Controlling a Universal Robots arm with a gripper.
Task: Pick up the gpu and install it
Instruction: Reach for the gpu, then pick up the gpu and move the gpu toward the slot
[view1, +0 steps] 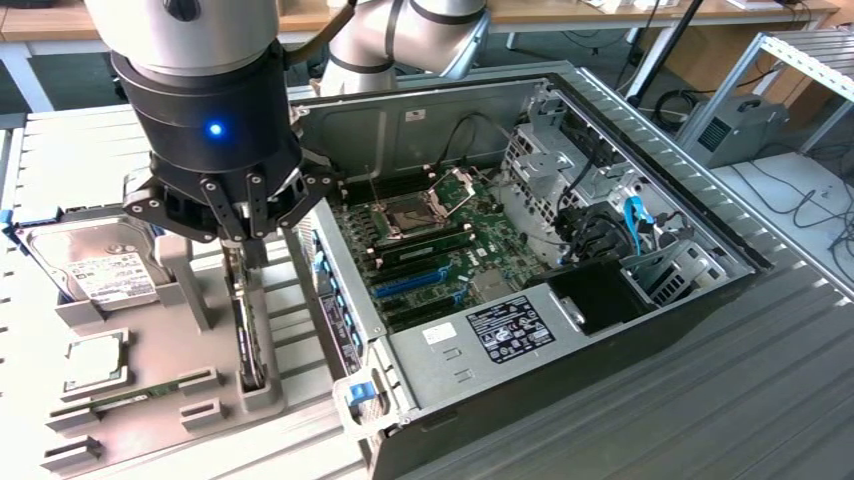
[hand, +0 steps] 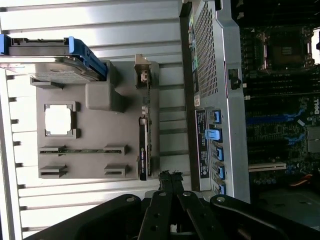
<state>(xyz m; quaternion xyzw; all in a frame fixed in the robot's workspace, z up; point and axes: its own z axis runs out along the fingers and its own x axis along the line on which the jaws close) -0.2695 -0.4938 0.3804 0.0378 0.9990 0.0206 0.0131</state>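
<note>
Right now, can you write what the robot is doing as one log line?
gripper: shut, empty | nearest: graphics card | graphics card: upright in gray holder | computer case: open, card not inside

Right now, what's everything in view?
slatted metal table: one, pale grey, underneath
open metal computer case: one, grey, green motherboard inside
grey plastic parts holder: one, grey, on the table beside the case
thin green-and-black gpu card: one, dark, on edge in a holder slot
boxy silver hard drive, white label: one, silver, in the holder's cradle
square processor chip: one, silver, in a holder recess
narrow green memory stick: one, green, in the holder
robot arm: one, silver and black, above the holder
fingers: dark, shut, empty, above the gpu card
</note>
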